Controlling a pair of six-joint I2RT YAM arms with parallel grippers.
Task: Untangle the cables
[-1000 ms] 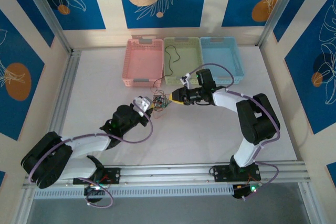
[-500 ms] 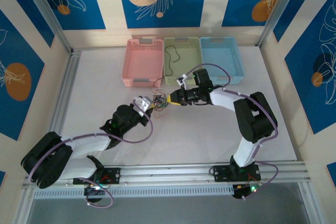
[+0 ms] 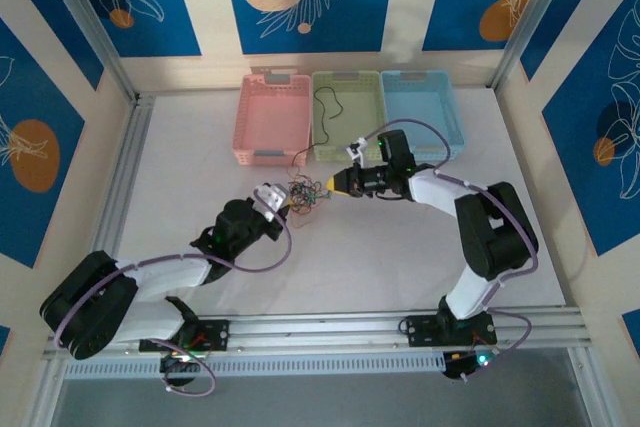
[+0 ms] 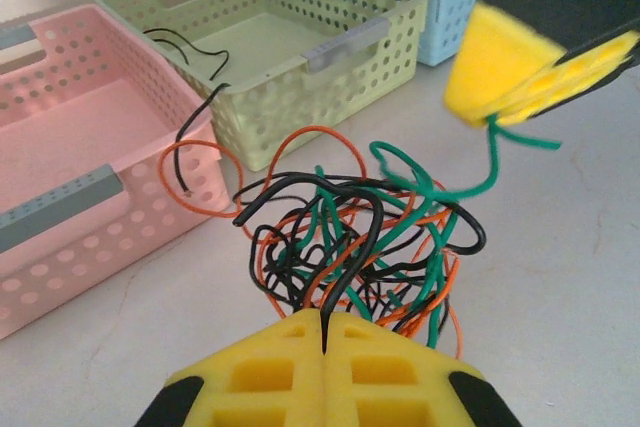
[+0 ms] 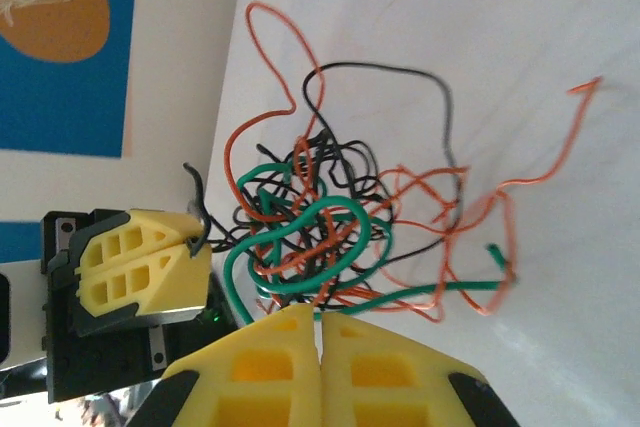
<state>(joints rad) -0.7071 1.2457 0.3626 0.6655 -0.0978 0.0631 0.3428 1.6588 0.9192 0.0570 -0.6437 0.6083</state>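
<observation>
The cables point(image 3: 305, 193) form a knot of thin black, orange and green wires on the white table, between my two grippers. My left gripper point(image 3: 283, 205) is at the knot's left side. It is shut on a black cable point(image 4: 345, 247) that rises from its closed tips point(image 4: 327, 332). My right gripper point(image 3: 338, 185) is at the knot's right side, shut point(image 5: 318, 319). In the left wrist view a green cable point(image 4: 492, 147) comes out of its yellow fingertips point(image 4: 500, 67). Loose orange ends point(image 5: 520, 182) trail away from the knot.
Three baskets stand in a row behind the knot: pink point(image 3: 271, 117), green point(image 3: 348, 112) and blue point(image 3: 420, 112). One black wire point(image 3: 328, 102) lies in the green basket. Aluminium rails border the table on the left and along the front.
My right gripper has closed, reached into the knot and drawn back slightly to the right with the green cable. The left gripper has stayed shut and still.
</observation>
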